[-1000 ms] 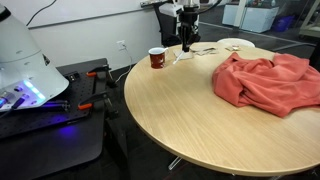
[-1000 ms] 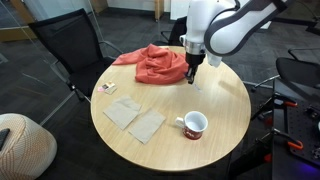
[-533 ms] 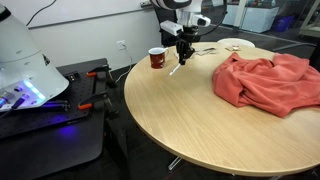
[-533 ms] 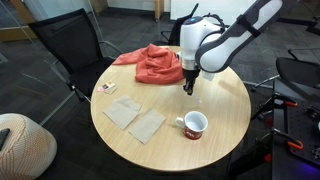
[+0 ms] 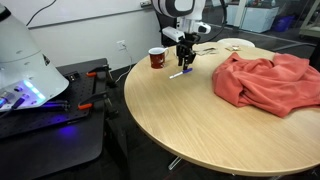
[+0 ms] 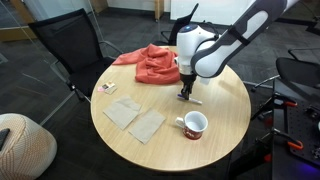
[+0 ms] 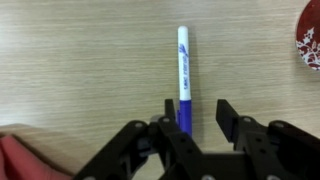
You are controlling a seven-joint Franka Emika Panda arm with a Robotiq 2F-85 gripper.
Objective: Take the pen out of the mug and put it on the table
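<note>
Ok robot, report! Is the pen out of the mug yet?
End effector open, astride the pen. Pen out of the mug, flat on the table. Red cloth nearby, not blocking.

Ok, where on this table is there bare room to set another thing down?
The widest bare patch of the table is the broad stretch bordered by the red cloth, the pen and the near rim in an exterior view. A narrower strip runs between the cloth and the napkins. Crowded: around the mug and pen, under the open jaws.
</note>
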